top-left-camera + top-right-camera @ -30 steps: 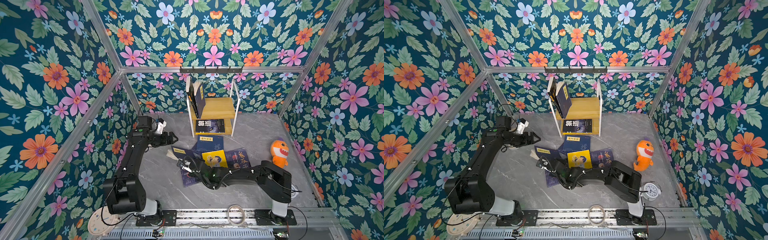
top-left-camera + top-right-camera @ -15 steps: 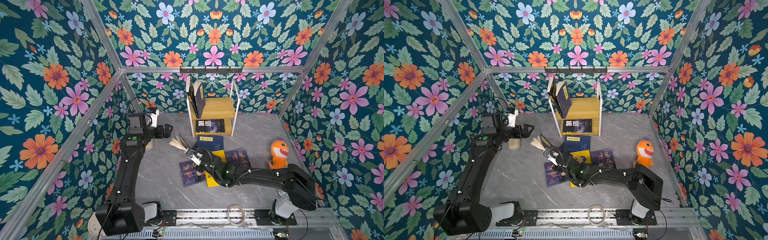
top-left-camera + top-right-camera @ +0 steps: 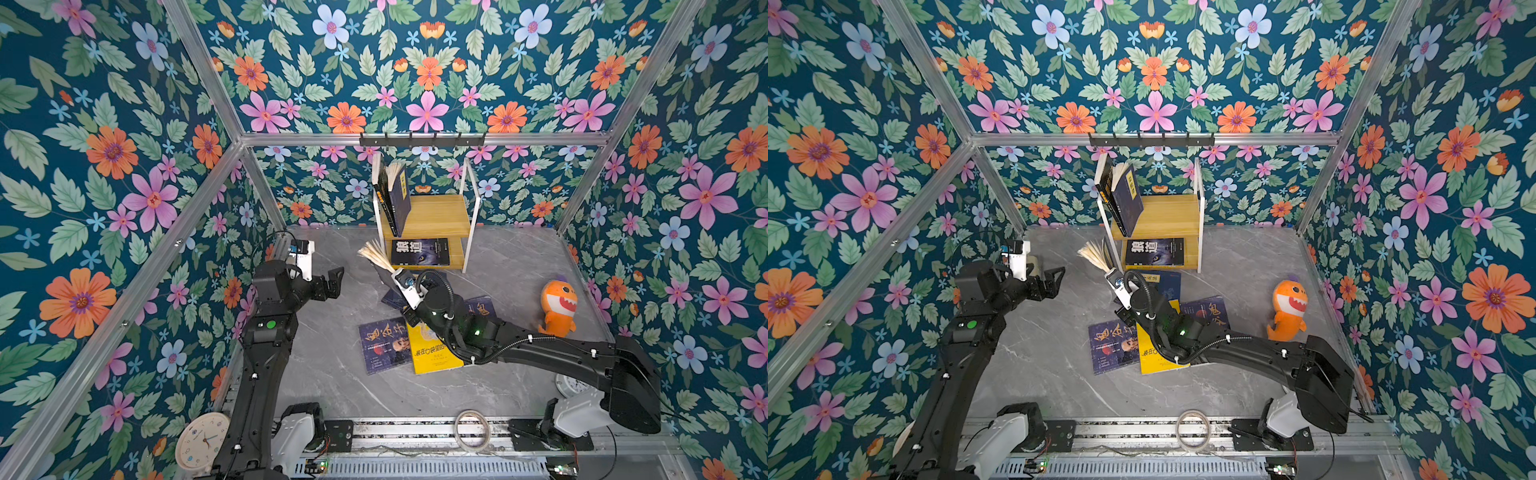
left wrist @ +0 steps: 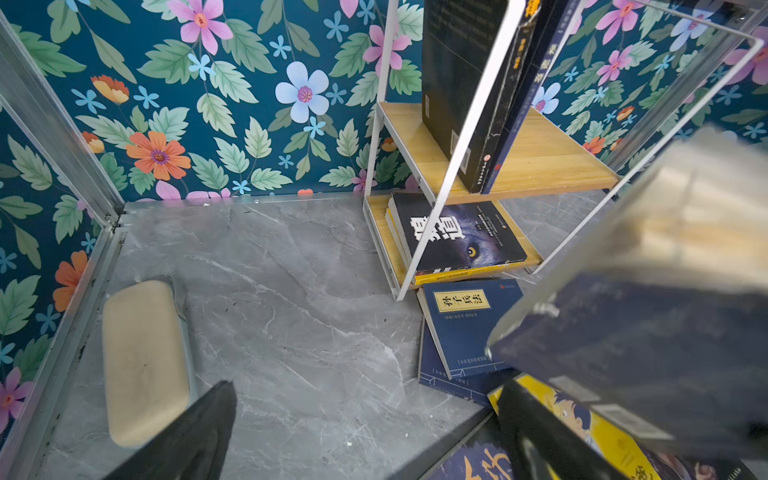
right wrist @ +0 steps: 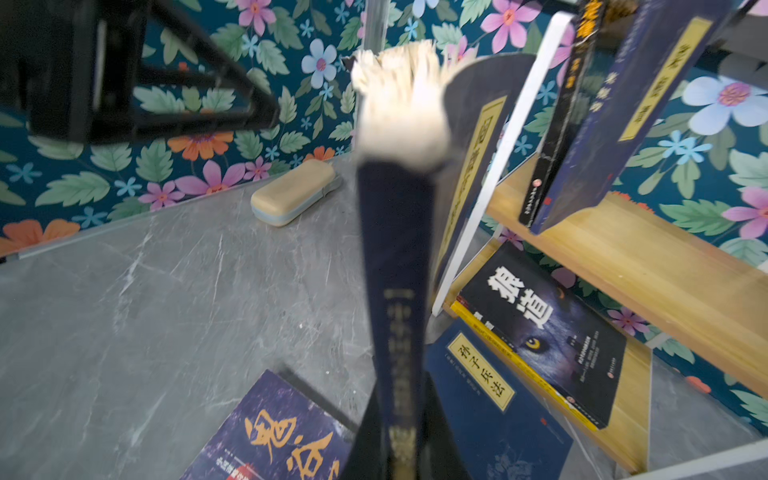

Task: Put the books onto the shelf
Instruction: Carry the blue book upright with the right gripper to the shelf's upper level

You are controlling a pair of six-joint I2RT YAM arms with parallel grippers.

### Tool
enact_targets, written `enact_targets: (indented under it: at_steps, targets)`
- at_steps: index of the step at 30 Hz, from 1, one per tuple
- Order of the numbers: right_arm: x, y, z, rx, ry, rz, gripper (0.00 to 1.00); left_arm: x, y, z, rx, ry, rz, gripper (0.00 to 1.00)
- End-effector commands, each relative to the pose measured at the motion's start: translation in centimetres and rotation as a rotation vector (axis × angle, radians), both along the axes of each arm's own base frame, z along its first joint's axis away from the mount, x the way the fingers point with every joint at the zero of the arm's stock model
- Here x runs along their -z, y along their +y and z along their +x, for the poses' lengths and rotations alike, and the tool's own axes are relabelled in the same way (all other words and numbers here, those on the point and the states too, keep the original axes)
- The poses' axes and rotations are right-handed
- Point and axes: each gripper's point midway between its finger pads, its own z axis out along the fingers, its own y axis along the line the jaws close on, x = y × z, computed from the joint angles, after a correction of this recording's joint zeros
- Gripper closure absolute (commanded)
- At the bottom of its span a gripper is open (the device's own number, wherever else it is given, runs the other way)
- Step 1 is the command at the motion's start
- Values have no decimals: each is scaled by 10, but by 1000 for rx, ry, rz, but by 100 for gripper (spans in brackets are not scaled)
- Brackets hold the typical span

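- My right fingers (image 5: 401, 436) are clamped across the spine at the lower end of a navy book (image 5: 395, 249). It stands raised off the desk (image 3: 332, 374), just beside the front post of the shelf (image 3: 436, 212), with its pages fanned open at the top.
- I judge it to be a light, floppy paperback. The covers bend and the loose pages splay, so held at one end it is likely to sway. The spine is the stiffest place to hold, and the glossy cover may slip.
- My left fingers (image 3: 333, 282) are apart and empty, hovering near the left wall. They could steady the fanned edge.
- On the shelf, two leaning books (image 3: 395, 199) stand against the left frame of the top board, with bare wood beside them. A wolf book (image 3: 419, 251) lies flat on the lower board.
- The desk is smooth grey stone-look, so flat books will be hard to get under. A blue book (image 4: 465, 328) lies at the shelf's foot. A yellow book (image 3: 432, 355) and two dark books (image 3: 382, 345) lie partly under my right arm.
- The room is tight. The flowered walls (image 3: 124, 166) stand close and a black hook rail (image 3: 422, 140) hangs above the shelf. A beige case (image 4: 143, 361) sits by the left wall, and an orange toy (image 3: 559, 307) is well apart on the right.
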Motion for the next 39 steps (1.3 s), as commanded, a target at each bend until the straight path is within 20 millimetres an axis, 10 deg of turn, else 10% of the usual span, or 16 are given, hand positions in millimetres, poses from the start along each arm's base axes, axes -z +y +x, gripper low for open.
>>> enact_targets:
  at_steps: [1, 11, 23, 39]
  targets:
    - [-29, -15, 6, 70, -25, 74, 100, -6, -4, -3, 32, -81, -38, 0]
    - [-67, -61, 27, 252, -45, 174, 100, 33, -4, -24, 115, -166, -193, 0]
    - [-99, -120, 101, 454, 16, 405, 100, 42, -14, -33, 169, -190, -216, 0]
    - [-64, -76, 205, 497, 11, 322, 100, 39, -24, -40, 212, -205, -205, 0]
